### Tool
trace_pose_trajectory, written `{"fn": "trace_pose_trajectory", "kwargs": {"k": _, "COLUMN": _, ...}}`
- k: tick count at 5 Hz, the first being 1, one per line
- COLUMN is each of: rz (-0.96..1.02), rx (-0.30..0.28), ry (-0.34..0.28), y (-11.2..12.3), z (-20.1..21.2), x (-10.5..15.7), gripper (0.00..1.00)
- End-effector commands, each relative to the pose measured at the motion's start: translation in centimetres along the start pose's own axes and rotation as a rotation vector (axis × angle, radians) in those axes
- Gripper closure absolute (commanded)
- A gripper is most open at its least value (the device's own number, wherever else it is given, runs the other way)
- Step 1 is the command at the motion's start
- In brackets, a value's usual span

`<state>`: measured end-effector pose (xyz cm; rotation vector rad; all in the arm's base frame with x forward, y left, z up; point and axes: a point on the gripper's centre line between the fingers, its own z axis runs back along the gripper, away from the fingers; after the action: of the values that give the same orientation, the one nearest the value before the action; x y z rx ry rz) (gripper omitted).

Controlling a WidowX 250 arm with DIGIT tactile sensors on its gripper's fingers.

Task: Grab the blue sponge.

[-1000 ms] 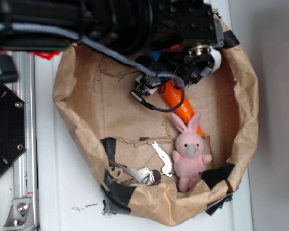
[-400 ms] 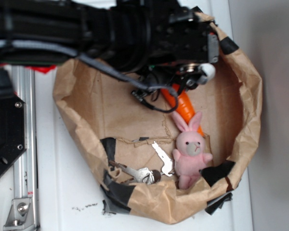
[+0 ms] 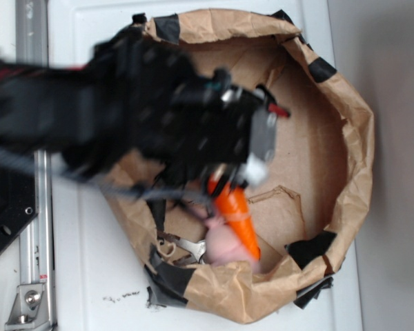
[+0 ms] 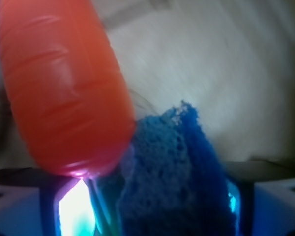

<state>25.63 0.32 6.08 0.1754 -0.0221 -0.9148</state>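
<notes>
The blue sponge [image 4: 179, 172] sits pinched in your gripper [image 4: 162, 206], jaws closed on it, orange carrot [image 4: 59, 88] wedged alongside, touching.

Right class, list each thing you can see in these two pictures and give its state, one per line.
blue sponge: squeezed in the claw, bent, lifted.
orange toy carrot: hanging from the claw beside the sponge, tip down.
claw: shut on the sponge, carrot caught too.
pink bunny: lying in the bag, mostly hidden by the carrot.
keys: lying flat in the bag.
paper bag: open, rim rolled down, taped.
</notes>
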Motion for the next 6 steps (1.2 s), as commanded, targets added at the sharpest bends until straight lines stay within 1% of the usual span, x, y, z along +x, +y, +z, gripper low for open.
{"fn": "trace_pose_trajectory", "kwargs": {"k": 1, "rz": 0.231, "rx": 0.028, "ry": -0.02, "y": 0.1, "z": 3.7, "x": 1.5, "gripper": 1.0}}
{"fn": "trace_pose_trajectory", "kwargs": {"k": 2, "rz": 0.293, "rx": -0.023, "ry": -0.039, "y": 0.8, "z": 3.8, "x": 1.1, "gripper": 1.0}}
{"fn": "trace_pose_trajectory", "kwargs": {"k": 3, "rz": 0.423, "rx": -0.04, "ry": 0.038, "y": 2.4, "z": 2.6, "x": 0.5, "gripper": 0.0}}
{"fn": "trace_pose_trajectory", "kwargs": {"k": 4, "rz": 0.474, "rx": -0.008, "ry": 0.067, "y": 3.1, "z": 2.1, "x": 0.0, "gripper": 0.0}}
{"fn": "trace_pose_trajectory", "kwargs": {"k": 5, "rz": 0.491, "rx": -0.018, "ry": 0.091, "y": 3.3, "z": 1.2, "x": -0.5, "gripper": 0.0}}
{"fn": "trace_pose_trajectory", "kwargs": {"k": 6, "rz": 0.487, "rx": -0.031, "ry": 0.073, "y": 3.5, "z": 0.8, "x": -1.8, "gripper": 0.0}}
